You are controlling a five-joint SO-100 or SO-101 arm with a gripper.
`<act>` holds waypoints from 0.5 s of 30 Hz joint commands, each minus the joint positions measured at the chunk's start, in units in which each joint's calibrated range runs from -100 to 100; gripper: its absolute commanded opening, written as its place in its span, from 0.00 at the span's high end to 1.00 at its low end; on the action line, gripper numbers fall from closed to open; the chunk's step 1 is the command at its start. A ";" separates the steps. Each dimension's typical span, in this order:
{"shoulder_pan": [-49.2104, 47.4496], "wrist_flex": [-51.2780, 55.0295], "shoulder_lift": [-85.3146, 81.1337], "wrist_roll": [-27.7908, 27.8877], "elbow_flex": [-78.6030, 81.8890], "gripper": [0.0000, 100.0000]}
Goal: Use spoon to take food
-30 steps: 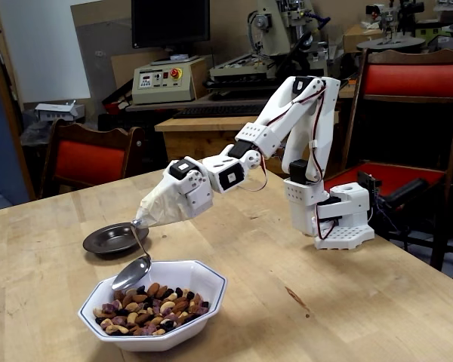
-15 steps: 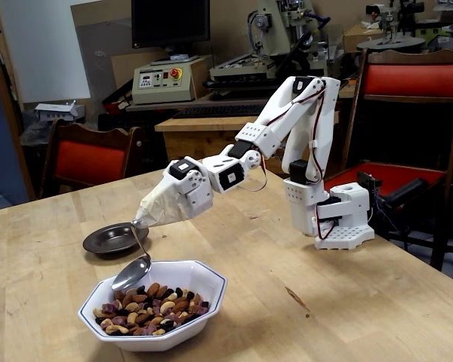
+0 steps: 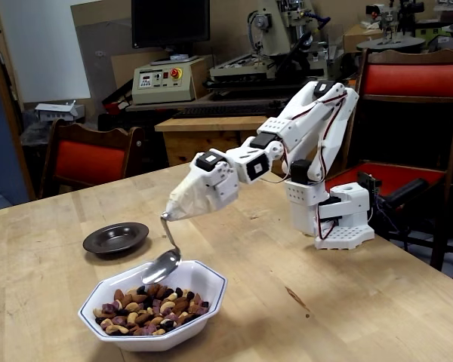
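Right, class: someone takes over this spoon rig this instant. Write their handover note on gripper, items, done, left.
Gripper: wrapped in beige tape, jaws hidden, spoon fixed to its tip.
Spoon: bowl hangs at the far rim of the white bowl, above the food; looks empty.
Dark dish: on the table behind and left, empty.
Done: nothing scooped yet.
Left: dip, scoop, lift out.

White 3D-printed arm (image 3: 302, 128) of blocky segments with black servo bodies set into the joints. Thin red and dark cables looping along the upper links and beside the shoulder. Perforated white base (image 3: 346, 226) — rows of small round holes along its lower edge. Gripper (image 3: 183, 207) end swathed in beige tape — cone-shaped, tapering.
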 commanded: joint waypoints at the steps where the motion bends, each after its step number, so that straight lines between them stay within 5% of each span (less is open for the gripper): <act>1: -1.37 3.07 -6.57 -0.05 -1.18 0.95; 15: -1.59 12.32 -7.69 -0.10 -0.56 0.95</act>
